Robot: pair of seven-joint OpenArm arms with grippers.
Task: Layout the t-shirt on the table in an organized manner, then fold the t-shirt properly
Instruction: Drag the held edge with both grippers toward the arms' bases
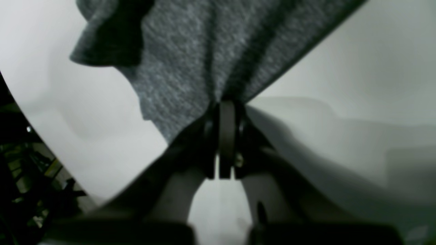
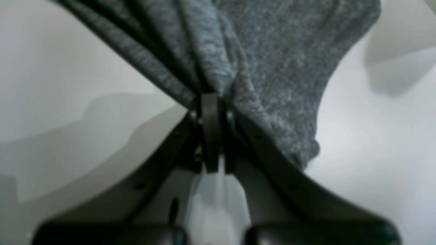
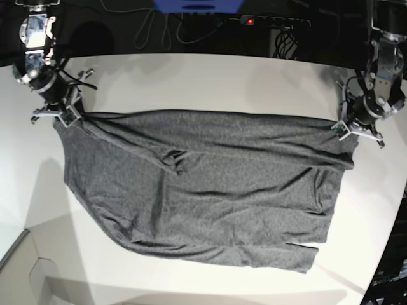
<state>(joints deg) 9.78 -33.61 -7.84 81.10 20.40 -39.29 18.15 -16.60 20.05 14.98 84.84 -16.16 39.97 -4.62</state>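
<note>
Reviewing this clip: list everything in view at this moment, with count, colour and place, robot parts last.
t-shirt: one, heathered charcoal grey, spread across the table's middle, top edge stretched between both grippers.
table: one, white, curved edge, under the shirt.
cables: several, dark and pale, beyond the far edge.
blue object: one, top centre, partly cut off.
left gripper: one, black, shut on the shirt's edge, base view's right.
right gripper: one, black, shut on the shirt's edge, base view's left.

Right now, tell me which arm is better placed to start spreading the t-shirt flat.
Neither clearly. The left end effector and right end effector are both shut on far corners of the t-shirt, stretching its edge across the table. They should pull together.
</note>
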